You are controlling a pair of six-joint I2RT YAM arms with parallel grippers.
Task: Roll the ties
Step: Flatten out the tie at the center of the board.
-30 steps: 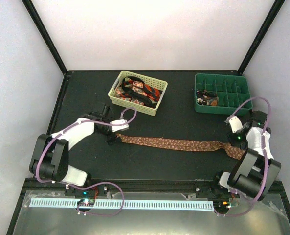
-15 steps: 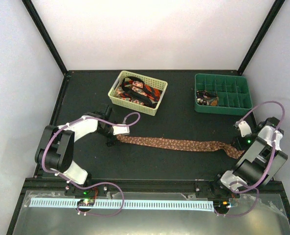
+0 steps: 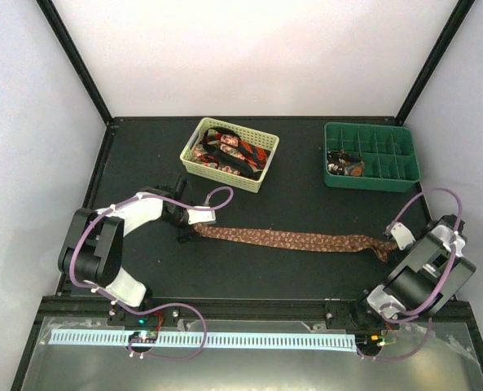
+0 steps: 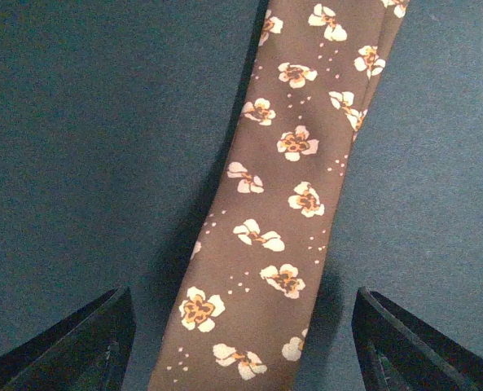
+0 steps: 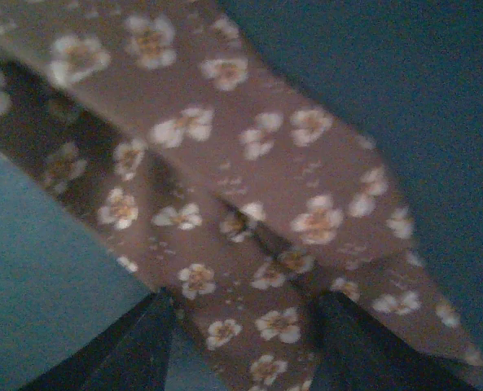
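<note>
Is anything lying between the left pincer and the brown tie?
Nothing visible does. The left pincer is open right over the tie, which lies uncovered on the table.

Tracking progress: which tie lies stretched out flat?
The brown flower-print necktie on the table; the red-and-black patterned ties sit bunched in the pale yellow lattice basket.

This is a robotics lab test cell, not a home or a shop. A black table (image 3: 306, 204) sits boxed in by plain white walls (image 3: 249, 57) and black frame posts (image 3: 74, 61). Two white-and-black arms, left (image 3: 135, 213) and right (image 3: 424, 265), are bolted at its near edge, trailing exposed purple cables (image 3: 436, 191). In front lie a bare metal sheet (image 3: 265, 371) and a white slotted strip (image 3: 225, 340).
</note>
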